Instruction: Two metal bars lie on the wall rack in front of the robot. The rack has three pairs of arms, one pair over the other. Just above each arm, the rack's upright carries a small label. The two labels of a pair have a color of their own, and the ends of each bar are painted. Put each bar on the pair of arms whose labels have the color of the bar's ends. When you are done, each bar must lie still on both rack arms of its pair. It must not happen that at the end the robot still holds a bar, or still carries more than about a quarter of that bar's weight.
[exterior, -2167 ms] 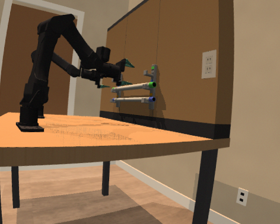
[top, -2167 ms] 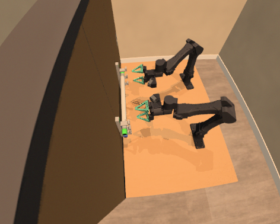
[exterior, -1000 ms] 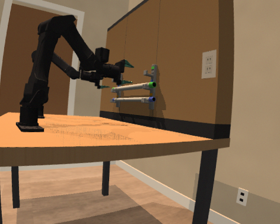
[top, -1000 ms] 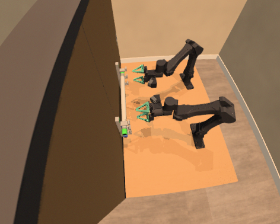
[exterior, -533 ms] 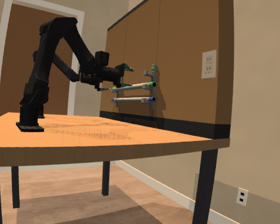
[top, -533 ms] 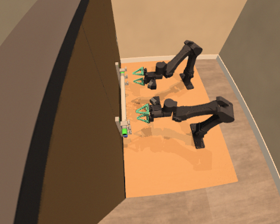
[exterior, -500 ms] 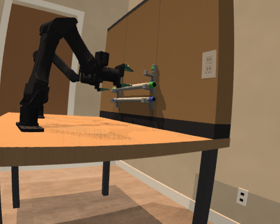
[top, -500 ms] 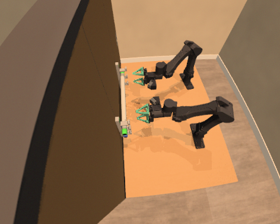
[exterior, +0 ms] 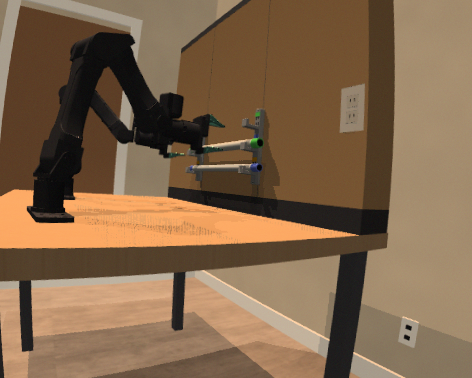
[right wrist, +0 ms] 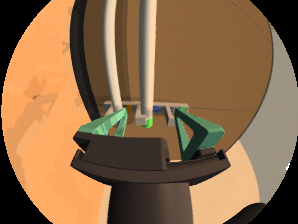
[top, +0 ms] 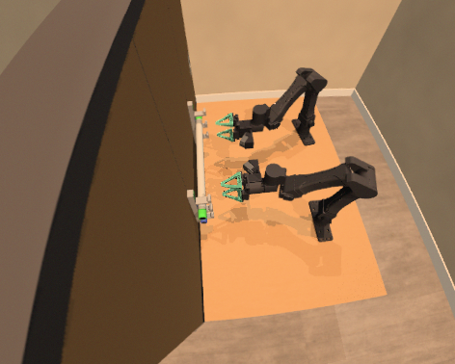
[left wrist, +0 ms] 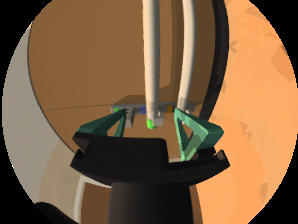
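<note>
The green-ended bar (top: 200,164) (exterior: 231,146) (left wrist: 151,60) (right wrist: 147,60) lies level on the middle pair of rack arms, under blue labels. The blue-ended bar (exterior: 219,168) (left wrist: 188,50) (right wrist: 110,50) lies on the lowest pair, under yellow labels. The top pair, with green labels, is empty. My left gripper (top: 223,189) (left wrist: 150,111) is open and empty, a short way in front of the green-ended bar. My right gripper (top: 217,128) (exterior: 218,135) (right wrist: 150,111) is also open and empty, in front of the same bar near its other end.
The rack's upright (exterior: 262,127) (top: 190,194) stands against the brown wall panel (exterior: 314,100). The lower bar is close beneath the middle one. The orange table top (top: 274,284) (exterior: 134,232) extends below both arms. Both wrists are side by side with a gap between them.
</note>
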